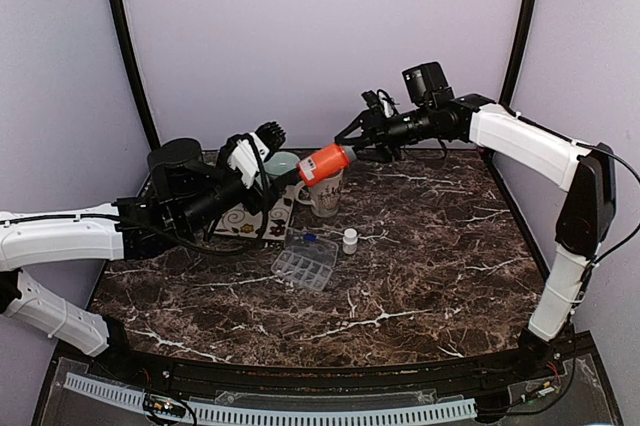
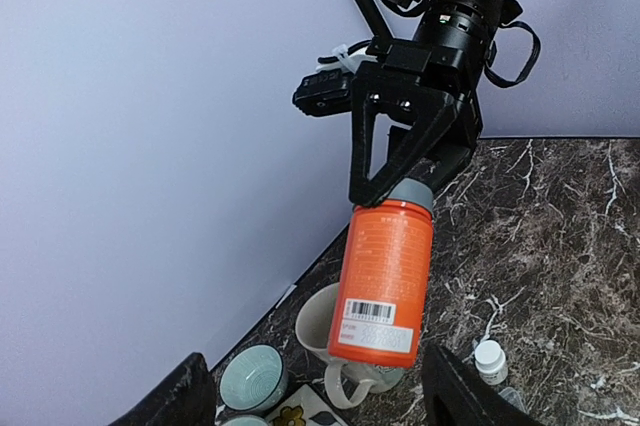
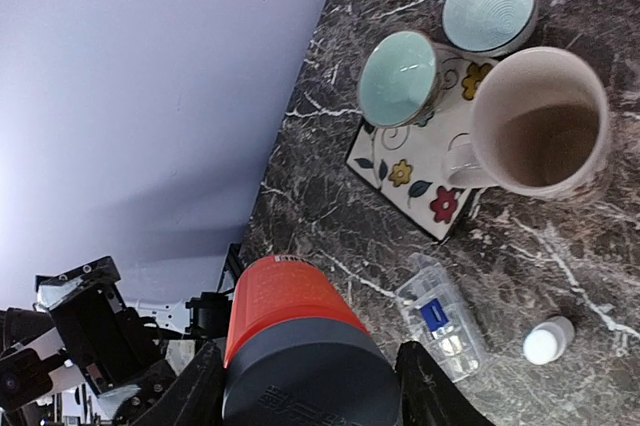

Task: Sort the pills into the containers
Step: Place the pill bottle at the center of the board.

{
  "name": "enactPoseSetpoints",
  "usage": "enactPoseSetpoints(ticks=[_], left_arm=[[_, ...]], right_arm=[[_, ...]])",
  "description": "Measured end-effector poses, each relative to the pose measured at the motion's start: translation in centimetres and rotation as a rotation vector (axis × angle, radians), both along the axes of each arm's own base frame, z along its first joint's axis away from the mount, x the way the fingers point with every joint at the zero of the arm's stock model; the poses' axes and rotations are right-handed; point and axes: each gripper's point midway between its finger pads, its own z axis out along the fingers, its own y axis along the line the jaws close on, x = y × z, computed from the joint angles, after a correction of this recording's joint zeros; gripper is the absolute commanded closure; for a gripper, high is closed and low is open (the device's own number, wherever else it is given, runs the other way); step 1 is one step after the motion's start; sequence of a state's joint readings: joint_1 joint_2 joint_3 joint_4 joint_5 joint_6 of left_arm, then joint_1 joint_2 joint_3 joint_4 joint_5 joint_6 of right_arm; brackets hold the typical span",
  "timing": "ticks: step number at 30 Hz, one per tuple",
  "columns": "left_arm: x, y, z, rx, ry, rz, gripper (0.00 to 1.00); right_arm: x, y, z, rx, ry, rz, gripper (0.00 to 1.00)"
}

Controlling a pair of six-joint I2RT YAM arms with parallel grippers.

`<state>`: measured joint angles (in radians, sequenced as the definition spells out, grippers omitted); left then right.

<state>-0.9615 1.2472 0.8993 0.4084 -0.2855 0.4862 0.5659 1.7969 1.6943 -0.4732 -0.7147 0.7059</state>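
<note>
Here the right gripper (image 1: 352,153) pinches the orange pill bottle (image 1: 322,163) by its grey cap, tilted above the mug (image 1: 326,196). The left gripper (image 2: 322,394) stands spread just off the bottle's base, not touching it. The clear pill box (image 1: 305,261) lies below both.

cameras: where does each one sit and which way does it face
Top external: above and behind the bases, looking down on the table; both arms show.
Left wrist: on the left arm, facing the bottle in the right gripper; left fingers at the bottom corners.
Right wrist: on the right arm, looking down past the bottle cap to the mug; right fingers flank the cap.
Shared: both wrist views show bottle and mug.
</note>
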Motion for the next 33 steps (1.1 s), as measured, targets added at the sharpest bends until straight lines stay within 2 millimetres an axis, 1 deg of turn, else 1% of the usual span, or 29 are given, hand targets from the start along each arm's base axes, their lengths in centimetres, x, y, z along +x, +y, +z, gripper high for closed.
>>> enactPoseSetpoints(ticks=[3, 9, 13, 16, 21, 25, 28, 31, 33], left_arm=[[0.3, 0.7, 0.2, -0.029, 0.024, 0.019, 0.26], [1.1, 2.1, -0.2, -0.068, 0.090, 0.058, 0.26], [1.3, 2.6, -0.5, -0.089, 0.128, 0.073, 0.26], [1.2, 2.8, -0.8, -0.099, 0.152, 0.076, 0.26], [1.1, 2.8, -1.1, -0.113, 0.181, 0.075, 0.26], [1.2, 2.8, -1.5, -0.115, 0.202, 0.078, 0.26], [1.2, 2.9, -1.7, -0.116, 0.215, 0.080, 0.26], [1.1, 2.9, -1.9, -0.118, 0.225, 0.083, 0.26], [1.1, 3.0, -1.9, -0.118, 0.228, 0.084, 0.26]], right_arm=[[1.3, -1.7, 0.2, -0.045, -0.026, -0.046, 1.00], [4.3, -5.3, 1.7, -0.115, -0.116, -0.142, 1.00], [6.2, -8.0, 1.7, -0.199, -0.163, -0.211, 1.00], [7.6, -9.6, 1.2, -0.270, -0.187, -0.255, 1.00], [10.2, -11.8, -1.0, -0.417, -0.205, -0.313, 1.00], [12.5, -13.3, -4.2, -0.571, -0.208, -0.344, 1.00], [13.4, -14.5, -6.8, -0.684, -0.195, -0.355, 1.00], [13.6, -16.1, -9.5, -0.807, -0.170, -0.359, 1.00], [13.7, -16.9, -10.6, -0.864, -0.158, -0.362, 1.00]])
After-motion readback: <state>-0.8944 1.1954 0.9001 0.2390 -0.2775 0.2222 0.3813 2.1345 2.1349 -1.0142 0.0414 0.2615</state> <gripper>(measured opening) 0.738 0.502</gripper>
